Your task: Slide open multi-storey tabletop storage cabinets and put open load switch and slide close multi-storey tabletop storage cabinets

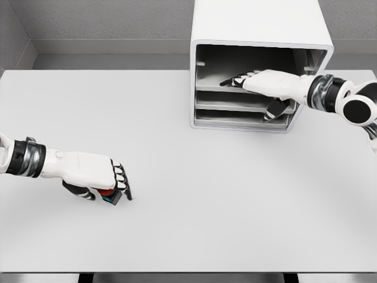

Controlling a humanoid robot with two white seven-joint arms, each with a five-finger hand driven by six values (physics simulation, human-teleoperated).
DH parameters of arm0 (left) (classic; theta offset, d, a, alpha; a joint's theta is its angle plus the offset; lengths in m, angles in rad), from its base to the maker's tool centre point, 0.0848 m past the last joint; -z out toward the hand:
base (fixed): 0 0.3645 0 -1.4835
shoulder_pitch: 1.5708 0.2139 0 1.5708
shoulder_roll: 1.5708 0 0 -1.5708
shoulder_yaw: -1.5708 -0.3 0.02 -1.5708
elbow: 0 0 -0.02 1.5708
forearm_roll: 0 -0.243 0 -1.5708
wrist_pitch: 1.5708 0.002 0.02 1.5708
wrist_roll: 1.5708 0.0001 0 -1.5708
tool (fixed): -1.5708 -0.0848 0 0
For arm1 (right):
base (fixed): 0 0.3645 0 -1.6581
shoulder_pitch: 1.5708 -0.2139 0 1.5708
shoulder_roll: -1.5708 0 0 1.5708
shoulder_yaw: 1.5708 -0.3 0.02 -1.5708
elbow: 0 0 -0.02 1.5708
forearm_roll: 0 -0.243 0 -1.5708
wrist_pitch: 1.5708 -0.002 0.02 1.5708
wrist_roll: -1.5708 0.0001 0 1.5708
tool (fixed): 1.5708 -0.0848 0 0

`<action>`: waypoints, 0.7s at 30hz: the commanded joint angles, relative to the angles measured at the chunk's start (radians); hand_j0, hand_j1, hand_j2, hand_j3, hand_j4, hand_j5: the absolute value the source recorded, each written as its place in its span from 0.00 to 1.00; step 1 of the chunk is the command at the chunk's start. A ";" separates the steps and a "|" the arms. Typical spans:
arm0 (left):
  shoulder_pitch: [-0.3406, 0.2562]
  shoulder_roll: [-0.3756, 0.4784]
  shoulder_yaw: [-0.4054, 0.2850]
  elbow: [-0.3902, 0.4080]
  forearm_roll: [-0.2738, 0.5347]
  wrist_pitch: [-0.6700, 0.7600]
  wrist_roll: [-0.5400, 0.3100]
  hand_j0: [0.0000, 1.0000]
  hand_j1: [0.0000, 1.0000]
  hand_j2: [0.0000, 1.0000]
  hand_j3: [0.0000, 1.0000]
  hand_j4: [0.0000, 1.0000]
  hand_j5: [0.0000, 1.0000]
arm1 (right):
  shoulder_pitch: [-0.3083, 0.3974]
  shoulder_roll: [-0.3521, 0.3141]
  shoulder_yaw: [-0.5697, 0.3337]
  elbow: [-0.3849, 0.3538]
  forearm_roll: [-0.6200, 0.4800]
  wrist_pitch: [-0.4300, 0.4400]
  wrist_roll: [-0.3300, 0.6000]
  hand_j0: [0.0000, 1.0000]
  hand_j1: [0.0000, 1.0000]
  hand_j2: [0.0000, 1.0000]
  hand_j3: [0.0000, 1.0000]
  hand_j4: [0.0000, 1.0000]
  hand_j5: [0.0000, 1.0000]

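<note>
While the left hand grasps the small red-and-black load switch on the white table, the right hand reaches with relaxed fingers into the white boxy storage cabinet.

You've got a plain white bench, white cabinet with grey shelves inside, red-and-teal switch, both robot hands white with black fingertips and dark banded wrists.
</note>
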 commanded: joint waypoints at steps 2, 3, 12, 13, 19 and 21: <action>0.000 0.000 -0.002 -0.001 0.005 0.002 0.000 0.63 0.63 0.63 0.63 0.63 0.63 | 0.011 -0.022 0.004 -0.044 -0.044 -0.031 0.007 1.00 1.00 1.00 1.00 1.00 1.00; 0.000 0.000 -0.002 -0.001 0.005 0.002 0.000 0.60 0.60 0.60 0.60 0.60 0.60 | 0.011 -0.032 0.004 -0.056 -0.044 -0.033 0.007 1.00 1.00 1.00 1.00 1.00 1.00; 0.000 0.000 -0.002 -0.001 0.005 0.002 0.000 0.41 0.41 0.41 0.41 0.41 0.41 | 0.029 -0.069 -0.007 -0.128 -0.064 -0.057 0.007 1.00 1.00 1.00 1.00 1.00 1.00; -0.002 0.000 0.000 -0.001 0.005 0.002 0.000 0.41 0.41 0.41 0.41 0.41 0.41 | 0.032 -0.081 -0.007 -0.140 -0.069 -0.059 0.007 1.00 1.00 1.00 1.00 1.00 1.00; -0.018 0.027 0.003 -0.007 0.005 0.002 0.000 0.41 0.41 0.41 0.41 0.41 0.41 | 0.049 -0.101 -0.007 -0.154 -0.072 -0.088 0.007 1.00 1.00 1.00 1.00 1.00 1.00; -0.031 0.029 0.004 -0.009 0.005 0.002 0.000 0.41 0.41 0.41 0.41 0.41 0.41 | 0.060 -0.107 -0.007 -0.157 -0.090 -0.113 0.007 1.00 1.00 1.00 1.00 1.00 1.00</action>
